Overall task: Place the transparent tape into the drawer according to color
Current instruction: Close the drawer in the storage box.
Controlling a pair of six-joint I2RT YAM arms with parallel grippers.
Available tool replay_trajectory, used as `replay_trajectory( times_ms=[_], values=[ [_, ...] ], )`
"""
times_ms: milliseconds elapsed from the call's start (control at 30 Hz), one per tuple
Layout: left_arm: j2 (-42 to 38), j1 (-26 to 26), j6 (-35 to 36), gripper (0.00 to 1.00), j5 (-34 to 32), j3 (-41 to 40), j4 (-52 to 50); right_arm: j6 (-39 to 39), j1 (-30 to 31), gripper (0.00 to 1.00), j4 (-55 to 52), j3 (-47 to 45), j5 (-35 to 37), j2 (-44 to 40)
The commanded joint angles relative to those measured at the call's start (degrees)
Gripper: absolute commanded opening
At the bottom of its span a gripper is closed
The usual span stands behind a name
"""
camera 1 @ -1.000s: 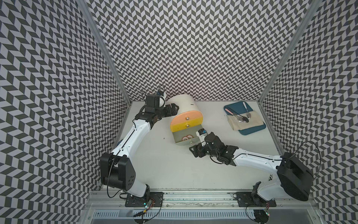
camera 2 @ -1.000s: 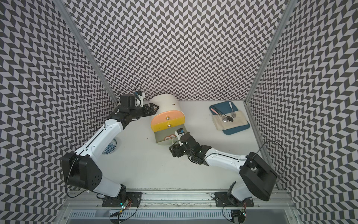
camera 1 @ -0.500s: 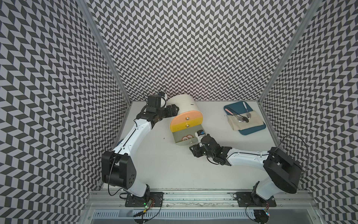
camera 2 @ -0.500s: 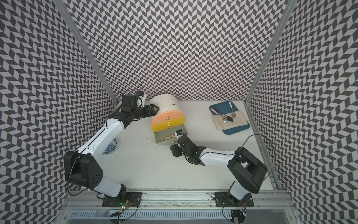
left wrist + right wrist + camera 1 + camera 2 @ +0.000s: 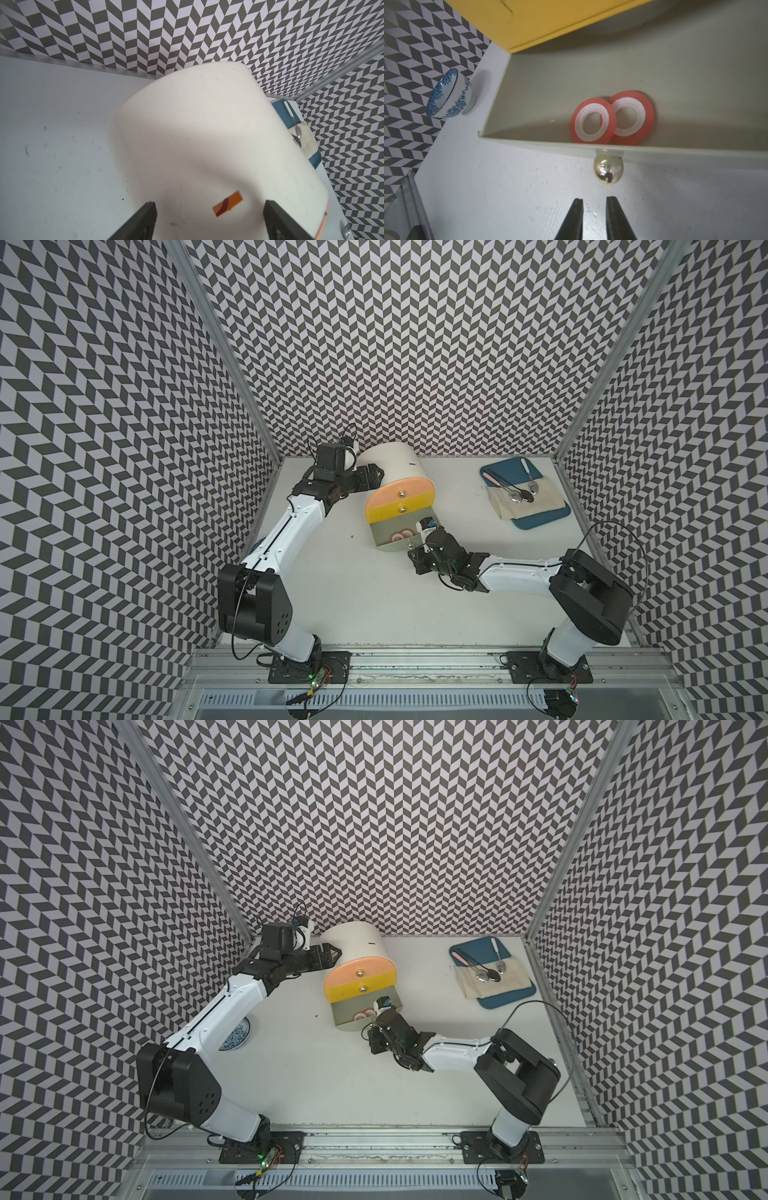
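Note:
The cream cabinet [image 5: 395, 462] [image 5: 357, 942] lies at the back middle, its peach and yellow fronts shut. The grey-green drawer [image 5: 384, 531] [image 5: 550, 87] is pulled out. Two red-pink transparent tape rolls [image 5: 400, 536] [image 5: 360, 1014] [image 5: 649, 118] lie overlapping inside it. My right gripper [image 5: 417, 561] [image 5: 374, 1038] [image 5: 594, 199] sits just short of that drawer's metal knob [image 5: 608, 171], shut to a thin gap with nothing in it. My left gripper [image 5: 368, 477] [image 5: 328, 955] [image 5: 209, 202] stands open against the cabinet's cream side.
A blue-patterned bowl [image 5: 237, 1038] [image 5: 448, 95] stands left of the cabinet, partly under the left forearm. At the back right a blue tray [image 5: 505, 472] [image 5: 478, 950] holds a beige cloth [image 5: 540, 497] and spoons. Patterned walls close in three sides.
My right gripper's jaws have closed from wide apart to nearly together, low in front of the open drawer, and its elbow has shifted. The left arm and the rolls have hardly moved.

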Motion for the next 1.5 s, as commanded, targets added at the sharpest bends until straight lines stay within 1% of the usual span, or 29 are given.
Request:
replay_trajectory(
  times_ms=[0, 400, 900, 1233, 1333, 1467],
  values=[
    [-1.0, -0.4, 1.6, 0.85, -1.1, -0.5, -2.2, 0.2, 0.1, 0.22, 3.1, 1.8, 1.8, 1.3],
    [-1.4, -0.3, 1.9, 0.85, -0.7, -0.4, -2.5, -1.2, -0.5, 0.19, 1.5, 6.1, 5.2, 4.3],
    [-2.3, -0.3, 2.1, 0.85, 0.1, -1.3, -2.7, -2.1, -2.3, 0.18, 1.6, 9.8, 7.3, 8.0],
    [-3.0, -0.3, 2.3, 0.85, 0.6, -1.8, -3.0, -2.6, -3.1, 0.18, 2.8, 11.8, 9.3, 9.0],
    [-3.2, -0.3, 2.3, 0.85, 0.6, -2.3, -2.9, -2.6, -3.3, 0.18, 2.7, 11.8, 8.8, 8.8],
    [-3.5, -0.3, 2.3, 0.85, 0.6, -2.6, -2.9, -1.1, -3.1, 0.19, 2.5, 9.0, 5.3, 6.0]
  ],
)
